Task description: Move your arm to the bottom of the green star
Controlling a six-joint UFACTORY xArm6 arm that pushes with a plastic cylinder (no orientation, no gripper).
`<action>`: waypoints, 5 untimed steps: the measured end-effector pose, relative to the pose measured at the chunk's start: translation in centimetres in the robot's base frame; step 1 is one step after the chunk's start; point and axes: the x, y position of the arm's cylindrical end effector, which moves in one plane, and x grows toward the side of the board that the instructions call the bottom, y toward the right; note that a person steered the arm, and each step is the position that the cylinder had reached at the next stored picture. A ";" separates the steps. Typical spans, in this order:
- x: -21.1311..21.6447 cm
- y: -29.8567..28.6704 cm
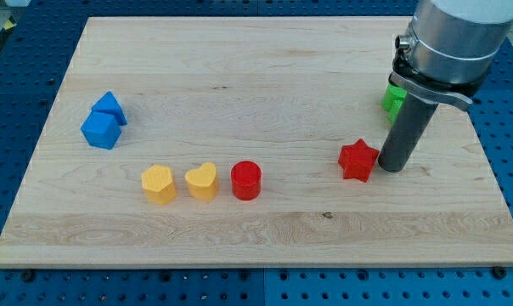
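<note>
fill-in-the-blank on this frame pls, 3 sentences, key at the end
1. My tip rests just to the view's right of the red ____.
2. The green block, partly hidden behind the arm, lies toward the view's ____ from my tip.
3. The red cylinder sits on the view's right of two ____ blocks, the nearer at and the other at.

Missing words: star; top; yellow

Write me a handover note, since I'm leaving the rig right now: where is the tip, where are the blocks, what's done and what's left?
My tip rests on the board just right of the red star.
The green star sits above it toward the view's top, mostly hidden behind the arm.
Done: the tip is already below the green star.
Left: judge whether that is close enough; if not, ease it up.
</note>
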 end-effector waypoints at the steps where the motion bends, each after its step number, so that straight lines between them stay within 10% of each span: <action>1: 0.5 -0.6; 5: 0.6 6.2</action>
